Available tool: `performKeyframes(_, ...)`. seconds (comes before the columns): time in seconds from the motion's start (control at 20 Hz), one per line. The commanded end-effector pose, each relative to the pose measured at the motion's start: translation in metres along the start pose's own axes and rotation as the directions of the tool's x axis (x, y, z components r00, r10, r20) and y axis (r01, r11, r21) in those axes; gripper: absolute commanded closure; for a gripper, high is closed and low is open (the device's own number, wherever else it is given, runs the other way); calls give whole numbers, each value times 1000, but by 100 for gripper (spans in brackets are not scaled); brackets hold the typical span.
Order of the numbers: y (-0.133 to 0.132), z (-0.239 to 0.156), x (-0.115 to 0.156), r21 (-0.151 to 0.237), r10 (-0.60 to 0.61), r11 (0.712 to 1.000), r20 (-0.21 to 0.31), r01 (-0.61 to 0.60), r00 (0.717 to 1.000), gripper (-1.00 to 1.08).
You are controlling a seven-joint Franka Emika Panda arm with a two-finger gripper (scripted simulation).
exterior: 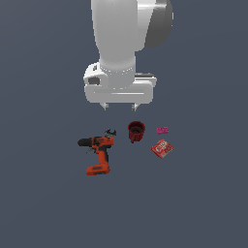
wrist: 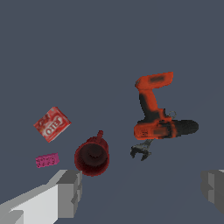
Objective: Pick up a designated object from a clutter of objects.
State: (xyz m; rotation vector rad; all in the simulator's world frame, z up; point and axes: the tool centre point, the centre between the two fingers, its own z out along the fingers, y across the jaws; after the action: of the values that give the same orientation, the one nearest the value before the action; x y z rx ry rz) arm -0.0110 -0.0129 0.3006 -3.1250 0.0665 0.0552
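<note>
1. The end effector (exterior: 120,107) hangs above the worktop (exterior: 43,203), fingers spread wide, holding nothing.
2. The small red box (exterior: 162,147) lies flat, beyond the end effector toward the exterior view's right, past the dark red mug (exterior: 136,131).
3. The pink piece (exterior: 162,130) sits near the box; the drill (exterior: 98,153) lies on the mug's other side.

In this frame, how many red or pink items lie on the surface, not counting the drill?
3. The dark red mug sits beside the drill; the pink piece and the red box lie toward the exterior view's right. None appears hidden.
</note>
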Motion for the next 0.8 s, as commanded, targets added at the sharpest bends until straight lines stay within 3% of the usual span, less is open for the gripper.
performKeyframes(0.0,0,0,0,0,0,1000,0,0,1000,-92)
performKeyframes(0.75,-1,-14,5,-7,-37,999,-26,37,999,-92)
